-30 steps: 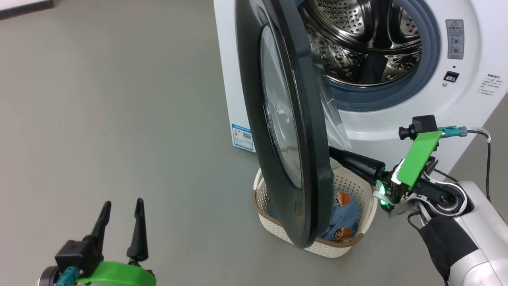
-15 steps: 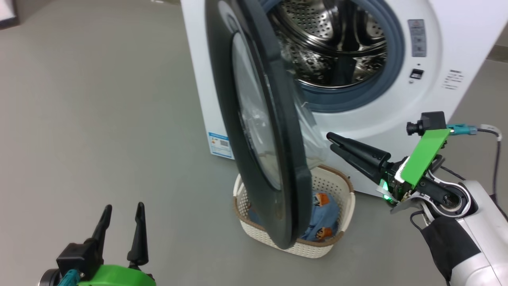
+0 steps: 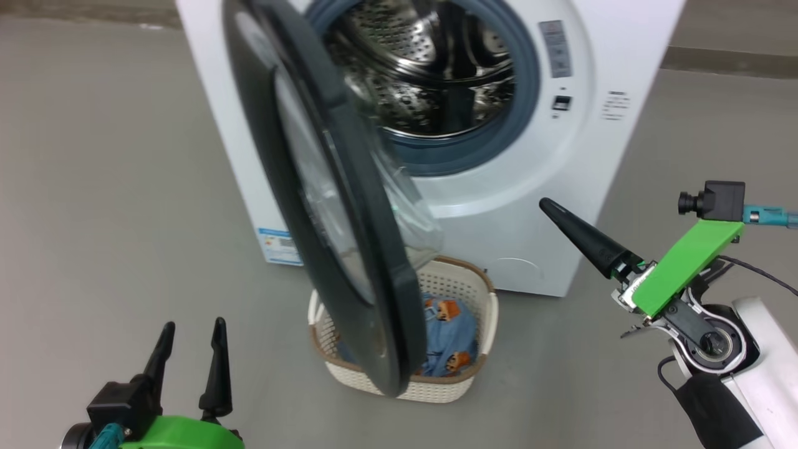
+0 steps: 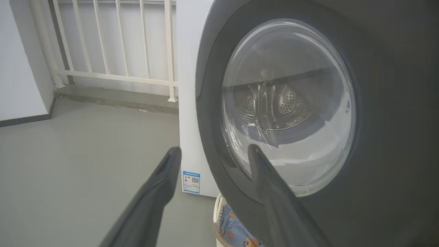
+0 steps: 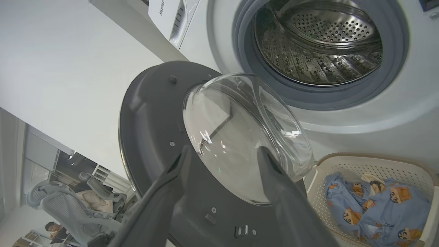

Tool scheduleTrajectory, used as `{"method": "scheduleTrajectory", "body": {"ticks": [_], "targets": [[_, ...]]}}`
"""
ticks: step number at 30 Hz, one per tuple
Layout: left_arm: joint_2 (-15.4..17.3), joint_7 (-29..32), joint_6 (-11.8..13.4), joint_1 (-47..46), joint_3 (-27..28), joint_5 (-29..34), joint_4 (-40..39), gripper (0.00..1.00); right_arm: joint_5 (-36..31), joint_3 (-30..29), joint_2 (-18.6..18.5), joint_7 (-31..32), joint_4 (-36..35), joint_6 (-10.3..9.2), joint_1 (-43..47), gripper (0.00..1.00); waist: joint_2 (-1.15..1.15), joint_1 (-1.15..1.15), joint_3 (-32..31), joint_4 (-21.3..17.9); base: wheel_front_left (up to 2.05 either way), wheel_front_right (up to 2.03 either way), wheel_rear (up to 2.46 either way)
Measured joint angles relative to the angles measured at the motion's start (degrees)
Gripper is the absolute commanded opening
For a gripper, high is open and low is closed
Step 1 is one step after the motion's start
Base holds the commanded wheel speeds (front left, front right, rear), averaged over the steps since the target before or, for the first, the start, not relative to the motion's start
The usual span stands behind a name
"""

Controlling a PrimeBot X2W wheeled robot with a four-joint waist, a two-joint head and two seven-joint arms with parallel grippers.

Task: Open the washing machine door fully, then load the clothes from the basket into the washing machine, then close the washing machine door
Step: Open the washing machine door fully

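We log one round black-rimmed glass door, ajar mid-frame, overlapping a cream perforated basket of blue printed clothes. Our left gripper and right gripper — both spread, empty.

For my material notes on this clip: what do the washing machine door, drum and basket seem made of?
The washing machine door: dark rim, likely glossy plastic, around a clear bulging bowl that looks like glass, see-through with reflections. The drum: shiny perforated metal, probably stainless steel. The basket: cream perforated plastic by its look, with a brown woven-look rim.
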Motion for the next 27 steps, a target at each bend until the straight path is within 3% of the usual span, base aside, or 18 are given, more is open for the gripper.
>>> {"method": "scheduleTrajectory", "body": {"ticks": [14, 27], "targets": [[-0.45, 0.0, 0.51, 0.07, 0.64, 0.01, -1.54, 1.0, -6.81, 1.43, -4.98, -12.89, -4.22, 0.0, 5.1, 1.0, 0.0, 0.0, 0.04, -8.39, 0.0, 0.0, 0.0], [-0.68, 0.0, 0.51, 1.4, 1.7, 0.03, -3.28, 1.0, -19.31, 0.82, -8.16, -28.76, -3.32, 0.0, 13.93, 1.0, 0.0, 0.0, -0.12, -11.07, 0.0, 0.0, 0.0]]}}
